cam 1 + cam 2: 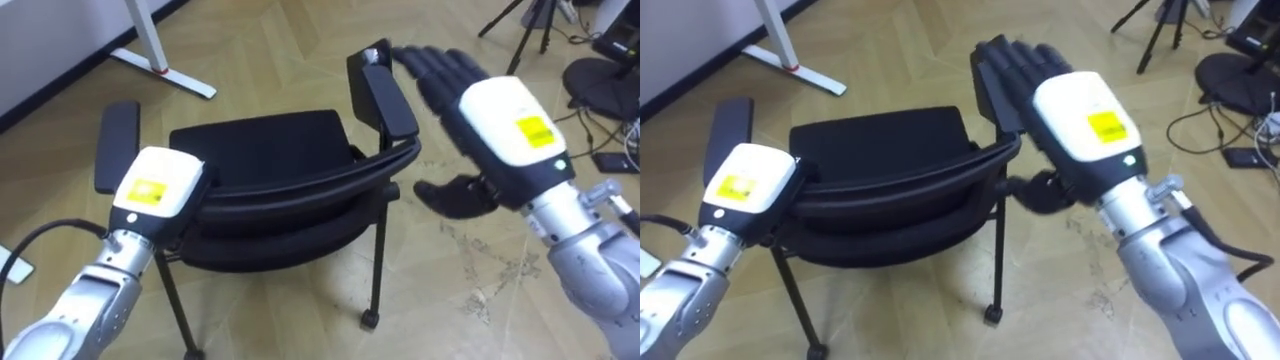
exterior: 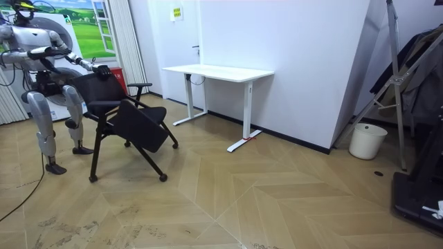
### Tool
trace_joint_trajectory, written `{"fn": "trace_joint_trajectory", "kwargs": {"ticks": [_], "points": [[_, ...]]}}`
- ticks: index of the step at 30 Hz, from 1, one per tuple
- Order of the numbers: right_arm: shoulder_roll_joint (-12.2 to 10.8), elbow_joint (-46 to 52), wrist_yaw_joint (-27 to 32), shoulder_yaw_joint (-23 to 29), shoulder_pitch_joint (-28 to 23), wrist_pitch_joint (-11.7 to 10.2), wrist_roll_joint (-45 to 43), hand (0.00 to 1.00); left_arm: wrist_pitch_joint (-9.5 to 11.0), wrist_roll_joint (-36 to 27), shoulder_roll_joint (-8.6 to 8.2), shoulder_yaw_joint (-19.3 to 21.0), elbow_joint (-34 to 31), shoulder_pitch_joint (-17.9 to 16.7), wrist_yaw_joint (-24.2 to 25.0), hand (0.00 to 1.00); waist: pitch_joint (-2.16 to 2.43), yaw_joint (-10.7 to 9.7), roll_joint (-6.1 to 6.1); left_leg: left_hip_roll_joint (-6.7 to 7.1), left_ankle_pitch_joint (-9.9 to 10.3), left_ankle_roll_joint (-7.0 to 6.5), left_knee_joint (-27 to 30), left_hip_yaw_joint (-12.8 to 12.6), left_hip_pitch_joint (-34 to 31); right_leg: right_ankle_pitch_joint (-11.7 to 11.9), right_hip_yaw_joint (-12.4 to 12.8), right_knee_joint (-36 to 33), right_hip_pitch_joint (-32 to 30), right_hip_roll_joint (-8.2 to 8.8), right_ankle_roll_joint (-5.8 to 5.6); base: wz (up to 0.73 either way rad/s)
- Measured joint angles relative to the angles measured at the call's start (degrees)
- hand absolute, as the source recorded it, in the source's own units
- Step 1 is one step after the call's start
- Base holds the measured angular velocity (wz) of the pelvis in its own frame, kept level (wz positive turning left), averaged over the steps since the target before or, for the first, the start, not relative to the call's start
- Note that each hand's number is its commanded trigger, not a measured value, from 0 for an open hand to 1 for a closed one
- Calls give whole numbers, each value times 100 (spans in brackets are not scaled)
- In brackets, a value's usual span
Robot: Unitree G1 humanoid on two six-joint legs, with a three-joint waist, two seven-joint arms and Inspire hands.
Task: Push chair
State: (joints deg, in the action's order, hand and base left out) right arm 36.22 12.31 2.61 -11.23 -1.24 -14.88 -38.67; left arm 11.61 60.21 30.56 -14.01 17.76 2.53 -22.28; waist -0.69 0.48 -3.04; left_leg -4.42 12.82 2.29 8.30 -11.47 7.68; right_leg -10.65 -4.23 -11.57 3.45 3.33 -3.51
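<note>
- Chair [image 1: 265,145], black all over, stood on the floor just in front of the robot: flat padded seat, a curved back nearest the robot, an armrest on each side, thin dark legs with a small wheel at the foot.
- Left hand [image 1: 155,188] rested on the left end of the back [image 1: 300,190], beside the left armrest [image 1: 118,145]. Its fingers were hidden behind the back, so I could not tell whether they gripped.
- Right hand [image 1: 495,125] was spread flat and held nothing. Its straight fingers reached to the right armrest [image 1: 390,100], the thumb stuck out below; whether they touched it was unclear.
- Room view showed the robot upright at the far left, arms stretched forward to the chair.
- Wooden floor [image 2: 277,200] lay wide and bare beyond the chair.
- White desk [image 2: 218,71] stood against the white wall [image 2: 297,55], well apart from the chair; its foot lay near the chair's left front side.
- Tripod [image 1: 520,20] stood off to the robot's right.
- White bucket [image 2: 367,140] sat by the wall at the room view's right; its contents could not be seen.
</note>
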Motion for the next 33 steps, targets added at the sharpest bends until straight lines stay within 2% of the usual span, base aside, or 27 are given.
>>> {"fn": "trace_joint_trajectory", "kwargs": {"ticks": [3,10,19,21,24,27,28,29,30,31,32,33], "points": [[120,0,-128,-305,9,-2,-16,0,-2,-1,18,-100,0,68,-2,100,-2,62,-31,-2,0,0,0,21,6,0,-29,0,19,0,0,5],[124,-47,-336,-659,141,-9,-282,0,-8,9,18,-319,36,264,-10,100,-26,164,-72,-1,0,0,1,71,-8,0,-88,2,40,8,0,5],[121,-501,-421,-750,312,-22,-421,0,-11,16,17,-330,18,263,-10,100,-24,169,-63,-2,0,0,2,90,-16,0,-143,4,57,14,0,1],[116,-789,-428,-788,423,-29,-432,0,-38,10,16,-376,19,275,-7,100,-26,146,-48,8,0,0,1,232,-18,0,-218,2,95,24,0,18],[116,-1177,-425,-789,459,-3,-434,0,-49,2,8,-495,1,305,-7,100,-25,144,-41,10,0,0,1,313,3,0,-243,1,152,25,0,18],[104,-1520,-400,-791,469,-10,-454,0,-49,10,-4,-555,-114,296,37,100,-32,218,-16,-1,-3,-3,0,578,18,-9,-336,-137,103,16,14,1],[103,-1688,-389,-796,474,-1,-465,0,-51,16,-9,-591,-148,295,44,100,-59,320,26,-36,-8,-9,-5,911,77,-88,-388,-554,-147,-17,150,-38],[37,-1882,-287,-801,492,-16,-495,0,-49,17,20,-582,-211,243,22,100,-73,414,90,-159,-8,-9,0,1353,104,-269,-202,-596,-386,-229,374,-45],[-14,-1880,-237,-813,506,-16,-519,0,-41,17,87,-533,-262,212,10,100,-67,444,65,-187,-6,-5,12,1463,75,-131,-58,-269,-463,-406,512,-23],[-45,-1901,-124,-910,567,-5,-594,0,-46,7,135,-430,-292,143,16,100,-4,418,18,-163,29,75,49,1441,-43,185,-312,-20,-433,-424,542,25],[-84,-1941,-53,-976,593,41,-615,0,-54,5,79,-415,-249,142,56,100,4,332,48,-188,30,104,41,1256,-68,210,-431,-26,-372,-421,545,47],[-103,-1981,-27,-1000,610,73,-610,0,-59,5,50,-423,-236,140,65,100,1,280,42,-195,13,106,41,1135,-67,210,-409,-25,-333,-414,545,56]]}}
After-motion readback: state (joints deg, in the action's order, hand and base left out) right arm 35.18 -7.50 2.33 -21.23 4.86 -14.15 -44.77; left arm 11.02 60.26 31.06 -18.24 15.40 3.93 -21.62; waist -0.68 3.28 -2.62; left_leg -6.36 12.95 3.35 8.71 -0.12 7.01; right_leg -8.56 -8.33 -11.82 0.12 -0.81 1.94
